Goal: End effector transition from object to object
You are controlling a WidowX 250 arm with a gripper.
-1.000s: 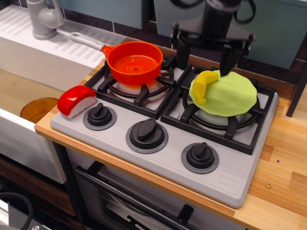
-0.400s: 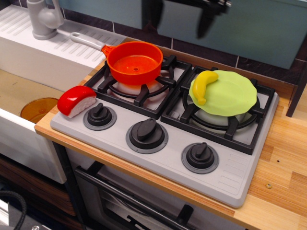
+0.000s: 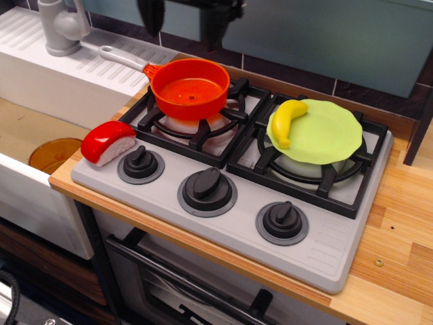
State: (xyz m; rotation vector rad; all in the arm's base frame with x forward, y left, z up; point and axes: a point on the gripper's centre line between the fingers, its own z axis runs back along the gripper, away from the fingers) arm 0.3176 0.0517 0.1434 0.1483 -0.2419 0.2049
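My black gripper (image 3: 184, 35) hangs at the top edge of the view, high above the orange pan (image 3: 190, 89) on the back left burner. Only its two blurred fingers (image 3: 152, 19) show, set wide apart with nothing between them; the wrist is cut off by the frame. A yellow banana (image 3: 287, 122) lies on the left part of a green plate (image 3: 328, 135) on the back right burner, well to the right of the gripper. A red and white toy food piece (image 3: 106, 142) lies at the stove's front left corner.
The grey toy stove (image 3: 325, 254) has three black knobs (image 3: 207, 190) along its front and sits on a wooden counter (image 3: 399, 223). A white sink (image 3: 40, 128) with a grey faucet (image 3: 61, 27) lies to the left. A blue-grey wall panel stands behind.
The gripper rose from the banana and green plate and moved left, now above the orange pan. The banana and plate stay on the right burner.
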